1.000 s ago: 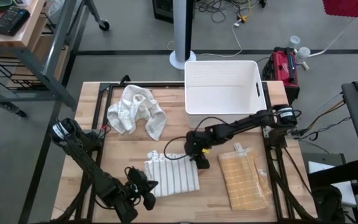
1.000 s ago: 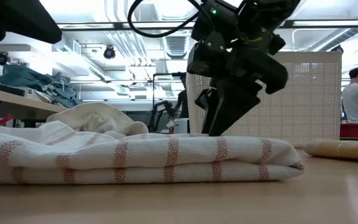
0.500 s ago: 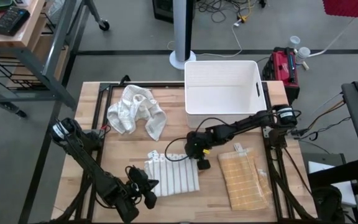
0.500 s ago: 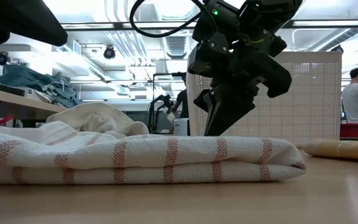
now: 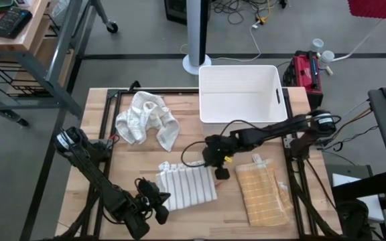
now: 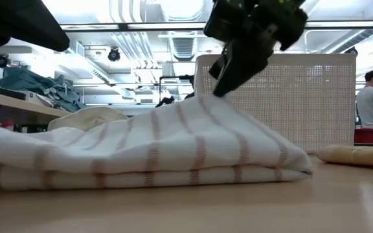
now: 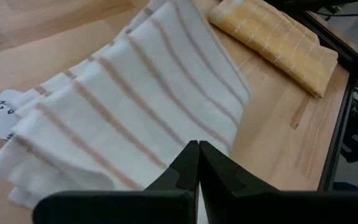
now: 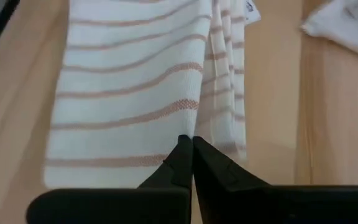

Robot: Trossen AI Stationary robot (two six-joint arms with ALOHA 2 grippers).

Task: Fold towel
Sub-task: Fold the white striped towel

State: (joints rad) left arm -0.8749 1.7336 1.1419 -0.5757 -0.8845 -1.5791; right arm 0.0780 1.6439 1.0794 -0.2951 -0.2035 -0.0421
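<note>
Lifted off the worktop [image 5: 139, 147], the striped towel [image 5: 187, 189] edge rose pinched in the right gripper [image 6: 220, 90] fingers' closed grip, starting a fold, while the left gripper [image 7: 196, 163] waited shut and empty.

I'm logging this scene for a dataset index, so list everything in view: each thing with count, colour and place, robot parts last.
striped towel: 1, white with tan stripes, folded at the table's front centre, one edge lifted
yellow towel: 1, yellow check, folded, right of the striped towel
crumpled towel: 1, white, back left of the table
bin: 1, white, back centre-right of the table
table: 1, light wood
red case: 1, red and black, on the floor behind the table's right corner
person: 1, grey top, in the room beyond the table
left gripper: 1, dark, shut, at the striped towel's front left
right gripper: 1, dark, shut on the striped towel's lifted edge
</note>
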